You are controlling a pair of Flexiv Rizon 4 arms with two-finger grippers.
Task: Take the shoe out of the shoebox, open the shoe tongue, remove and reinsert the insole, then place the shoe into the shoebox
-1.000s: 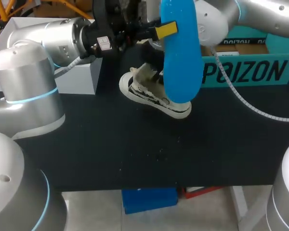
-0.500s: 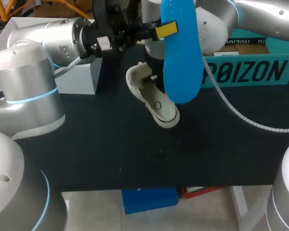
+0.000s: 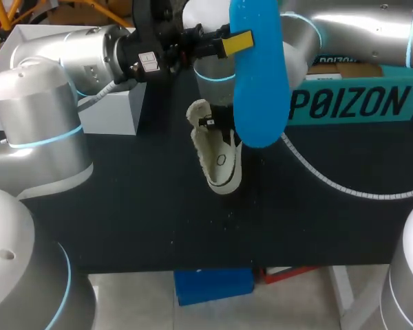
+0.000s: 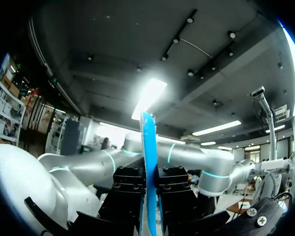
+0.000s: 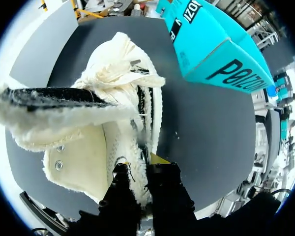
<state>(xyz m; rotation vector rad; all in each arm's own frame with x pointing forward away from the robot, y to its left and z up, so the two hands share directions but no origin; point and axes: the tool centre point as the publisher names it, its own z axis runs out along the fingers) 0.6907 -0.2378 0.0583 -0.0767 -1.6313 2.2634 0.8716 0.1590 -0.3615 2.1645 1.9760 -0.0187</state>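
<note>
L pincer clamps insole upright; R pincer grips shoe.
Shoe near shoebox front wall, well apart from desk front edge.

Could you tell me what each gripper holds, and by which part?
Left gripper: blue insole, near its upper end. Right gripper: shoe, by its opening's side edge.

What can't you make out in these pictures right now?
Head view: insole hides right tool's grip on shoe.
Left wrist view: left tool's fingers cover the insole's gripped part; shoe out of frame.
Right wrist view: fuzzy collar hides shoe's inside; shoebox partly cut off.
</note>
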